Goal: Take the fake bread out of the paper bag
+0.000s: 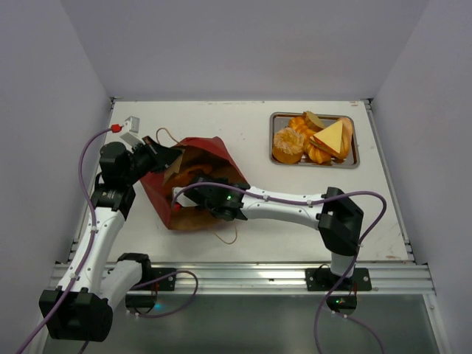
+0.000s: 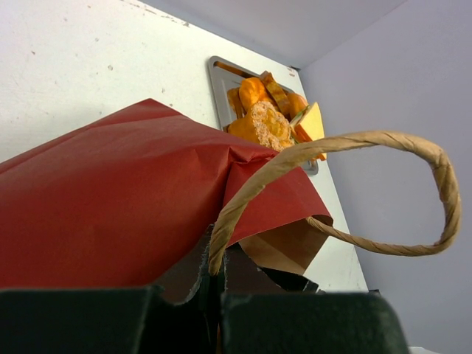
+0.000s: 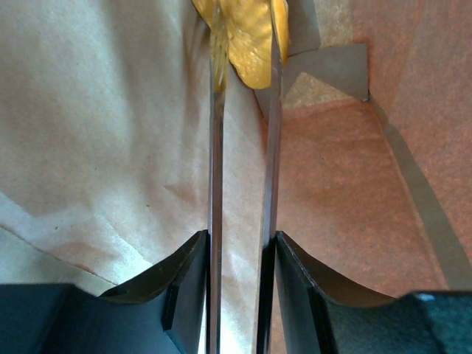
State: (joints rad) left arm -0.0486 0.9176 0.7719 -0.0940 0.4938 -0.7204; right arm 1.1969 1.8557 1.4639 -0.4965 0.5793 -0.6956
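Paper bag: dark red, standing upright on the left half of the tabletop, with the brown lining showing at the mouth. The mouth faces up.

Contents: the right wrist view shows one golden piece of bread inside the bag, against the brown lining.

Right gripper: reached in through the mouth, with the forearm crossing the middle of the tabletop. The two thin fingers run parallel with a narrow gap, and the bread sits at their tips. The bread spreads past both fingers. Whether it is pinched or merely lies behind them cannot be told.

Left gripper: clenched on the bag's rim on the side toward the left edge, at the root of a twisted paper handle. The handle loops free above the fingers.

Metal tray: at the far right corner, well apart from the bag. It holds a heap of orange and tan breads and a yellow wedge.

Obstructions: the right gripper's own body hides its fingers from the top view. A second handle lies flat toward the near edge, just beside the right forearm. Purple cables run along both arms.
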